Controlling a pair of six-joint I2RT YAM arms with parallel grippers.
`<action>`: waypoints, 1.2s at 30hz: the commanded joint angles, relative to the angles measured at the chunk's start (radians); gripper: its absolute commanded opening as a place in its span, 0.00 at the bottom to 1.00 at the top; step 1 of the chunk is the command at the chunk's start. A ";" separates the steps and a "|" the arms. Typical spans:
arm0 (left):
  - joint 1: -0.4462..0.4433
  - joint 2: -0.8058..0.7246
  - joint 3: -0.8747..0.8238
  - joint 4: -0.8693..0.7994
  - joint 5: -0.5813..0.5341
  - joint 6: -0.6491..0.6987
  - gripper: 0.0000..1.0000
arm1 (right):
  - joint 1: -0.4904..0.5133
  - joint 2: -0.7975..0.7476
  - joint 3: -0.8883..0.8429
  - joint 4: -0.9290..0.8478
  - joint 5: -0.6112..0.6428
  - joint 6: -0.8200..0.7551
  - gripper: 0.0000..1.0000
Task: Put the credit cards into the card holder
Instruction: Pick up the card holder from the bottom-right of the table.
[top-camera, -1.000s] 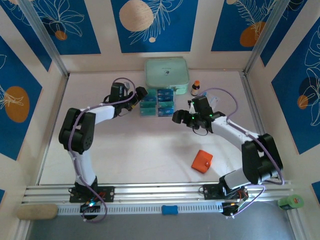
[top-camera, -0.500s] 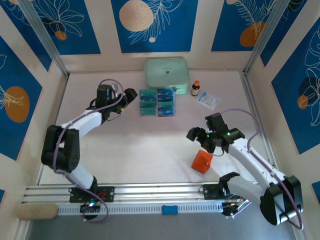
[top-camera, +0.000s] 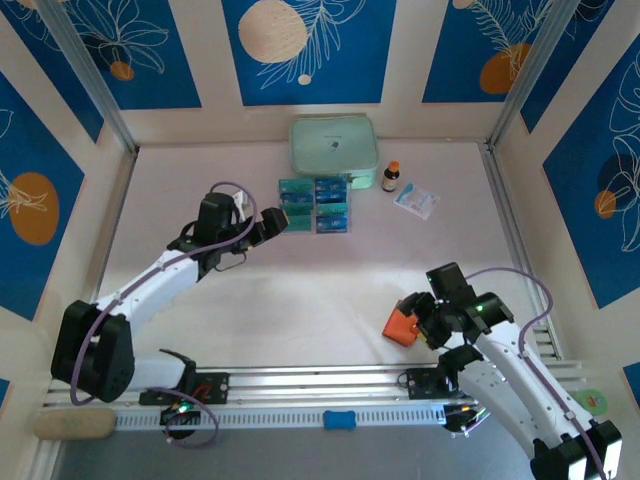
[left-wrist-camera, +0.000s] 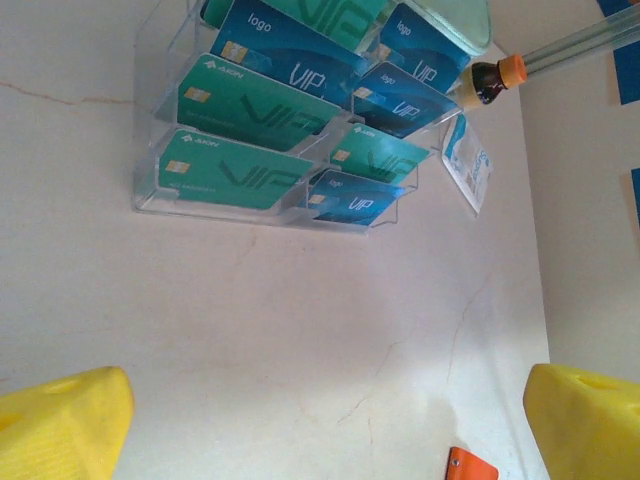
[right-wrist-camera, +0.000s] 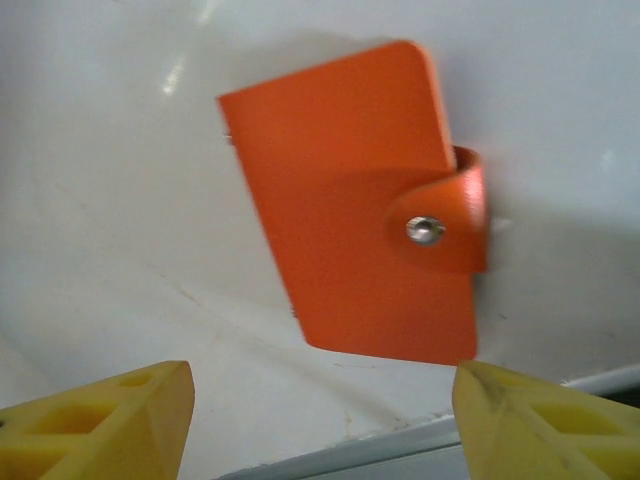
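Several teal and blue credit cards (top-camera: 314, 205) stand in a clear plastic rack (left-wrist-camera: 150, 195) at the back middle; in the left wrist view the cards (left-wrist-camera: 260, 110) read "VIP". My left gripper (top-camera: 274, 223) hovers open just in front-left of the rack, its yellow fingers (left-wrist-camera: 60, 420) wide apart with nothing between them. The orange card holder (top-camera: 400, 327) lies closed on the table near the front right, its snap strap fastened (right-wrist-camera: 350, 200). My right gripper (top-camera: 420, 315) hangs right over it, open, fingertips (right-wrist-camera: 540, 420) either side of the holder's near edge, not touching it.
A mint-green zip case (top-camera: 333, 152) lies behind the rack. A small brown bottle (top-camera: 391, 176) and a white-and-blue sachet (top-camera: 415, 200) sit to its right. The aluminium rail (top-camera: 330, 385) runs along the front edge, close to the card holder.
My right arm swung from beside the rack back to the front right, down over the card holder. The left gripper drew away from the rack's left side toward the near side.
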 joint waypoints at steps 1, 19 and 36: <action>-0.009 -0.028 -0.004 -0.013 -0.003 0.011 1.00 | 0.003 -0.002 -0.032 -0.069 -0.025 0.050 0.66; -0.026 -0.019 0.017 0.015 0.008 -0.003 1.00 | 0.022 0.028 -0.098 0.022 -0.051 0.086 0.64; -0.036 -0.011 0.015 0.040 0.004 -0.015 1.00 | 0.054 0.070 -0.148 0.143 -0.085 0.179 0.59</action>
